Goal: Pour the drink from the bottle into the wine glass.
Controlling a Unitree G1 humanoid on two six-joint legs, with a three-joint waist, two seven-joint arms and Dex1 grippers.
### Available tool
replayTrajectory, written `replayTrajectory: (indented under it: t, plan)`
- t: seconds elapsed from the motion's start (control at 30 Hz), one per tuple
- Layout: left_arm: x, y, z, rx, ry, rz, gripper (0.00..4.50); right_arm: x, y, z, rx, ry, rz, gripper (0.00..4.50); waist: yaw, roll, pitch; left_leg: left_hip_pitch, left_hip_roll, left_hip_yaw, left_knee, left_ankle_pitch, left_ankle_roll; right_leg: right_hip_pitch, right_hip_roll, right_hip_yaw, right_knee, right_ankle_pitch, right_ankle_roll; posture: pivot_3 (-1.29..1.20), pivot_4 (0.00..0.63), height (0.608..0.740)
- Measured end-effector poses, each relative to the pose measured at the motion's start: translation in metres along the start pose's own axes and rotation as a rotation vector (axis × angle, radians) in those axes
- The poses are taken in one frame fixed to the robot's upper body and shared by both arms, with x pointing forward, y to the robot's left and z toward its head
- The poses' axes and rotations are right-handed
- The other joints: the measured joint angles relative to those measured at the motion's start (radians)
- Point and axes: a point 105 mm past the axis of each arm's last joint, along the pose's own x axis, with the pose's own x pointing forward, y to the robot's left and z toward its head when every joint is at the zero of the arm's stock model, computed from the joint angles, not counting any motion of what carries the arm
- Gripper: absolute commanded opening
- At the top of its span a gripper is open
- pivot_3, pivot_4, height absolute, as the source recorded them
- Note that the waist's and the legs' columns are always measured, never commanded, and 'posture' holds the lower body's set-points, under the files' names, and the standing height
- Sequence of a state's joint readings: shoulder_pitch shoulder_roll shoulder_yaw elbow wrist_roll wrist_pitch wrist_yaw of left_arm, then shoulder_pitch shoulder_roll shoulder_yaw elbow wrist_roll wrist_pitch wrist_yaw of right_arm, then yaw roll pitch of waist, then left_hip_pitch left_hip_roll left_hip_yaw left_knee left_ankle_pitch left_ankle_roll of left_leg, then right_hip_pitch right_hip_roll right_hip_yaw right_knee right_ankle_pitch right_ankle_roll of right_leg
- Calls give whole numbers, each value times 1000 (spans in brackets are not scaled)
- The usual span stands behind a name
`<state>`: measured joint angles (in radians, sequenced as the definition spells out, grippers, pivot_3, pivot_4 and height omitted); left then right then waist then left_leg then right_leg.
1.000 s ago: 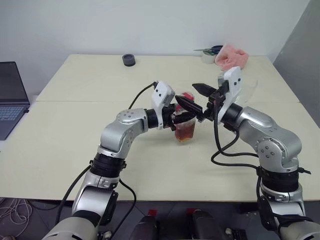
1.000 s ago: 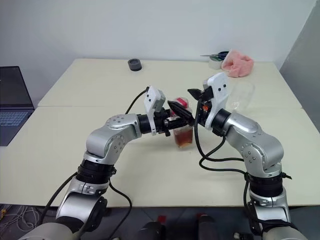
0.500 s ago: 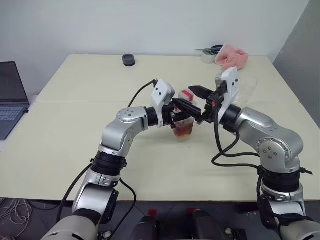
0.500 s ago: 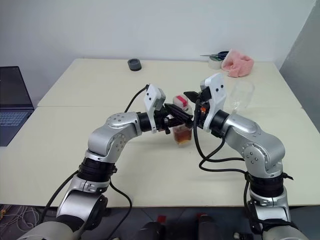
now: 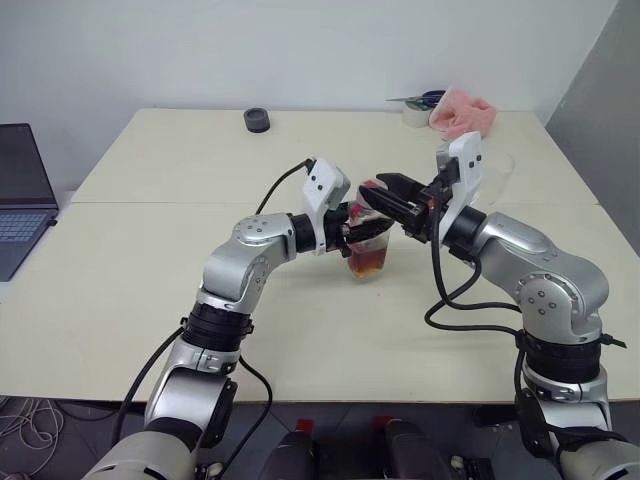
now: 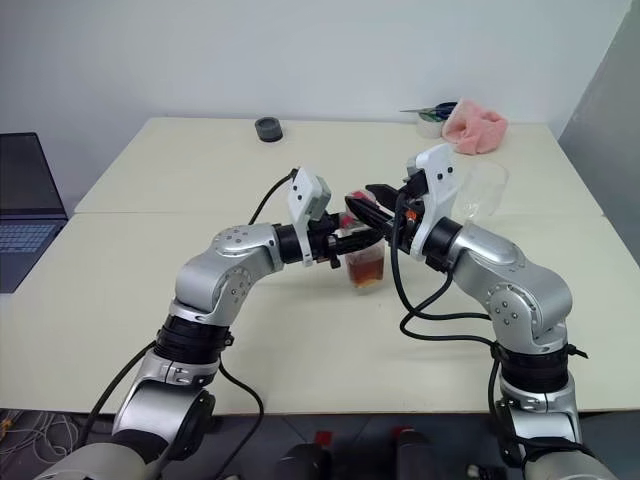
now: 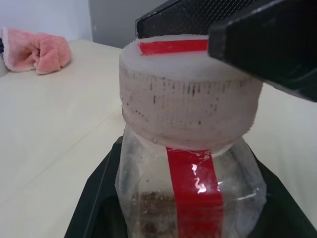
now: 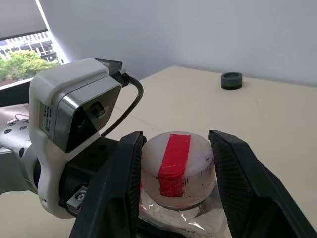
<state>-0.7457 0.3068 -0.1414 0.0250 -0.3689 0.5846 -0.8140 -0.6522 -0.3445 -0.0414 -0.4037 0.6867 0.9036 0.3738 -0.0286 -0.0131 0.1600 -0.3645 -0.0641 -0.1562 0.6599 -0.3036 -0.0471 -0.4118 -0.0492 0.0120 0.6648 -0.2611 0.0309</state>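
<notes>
bottle [image 5: 369, 247]: clear, red strip, white cap [image 8: 177, 167], amber drink [image 5: 368, 262]; frame centre, bare table [image 5: 180, 160] around
left gripper [image 5: 372, 225]: clamped on bottle body
right gripper [image 8: 176, 163]: fingers flank cap, grip unclear

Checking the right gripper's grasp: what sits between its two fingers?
The bottle's red-and-white cap sits between the right gripper's fingers, seen in the right wrist view.

The right gripper [image 8: 176, 171] is flanking the bottle [image 8: 177, 198]'s white cap [image 8: 177, 168] (red strip across it), fingers against its sides; beyond the cap, a black round object [image 8: 232, 80] is sitting on the table [image 8: 277, 124].
</notes>
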Motion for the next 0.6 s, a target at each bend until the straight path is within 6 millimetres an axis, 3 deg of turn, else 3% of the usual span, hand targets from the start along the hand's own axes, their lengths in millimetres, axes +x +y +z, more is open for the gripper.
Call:
replayTrajectory:
  t: [0.3,0.47,0.6]
  plan:
    - [-45,-16,27,54,-5,-258,1889,11,29,30,0,42,483,1752,-6,1,1,0,1,3,0,0,1,-2,2,0,1,0,0,0,150,740]
    - [-49,-21,28,-6,-2,-308,1889,12,27,30,37,51,578,1752,-2,1,1,-1,0,2,0,-1,1,-1,1,1,0,0,0,0,150,740]
    - [-46,-29,27,11,20,-344,1889,11,28,31,30,51,613,3108,-3,1,1,-1,0,2,0,-1,1,-2,0,1,0,0,0,0,150,740]
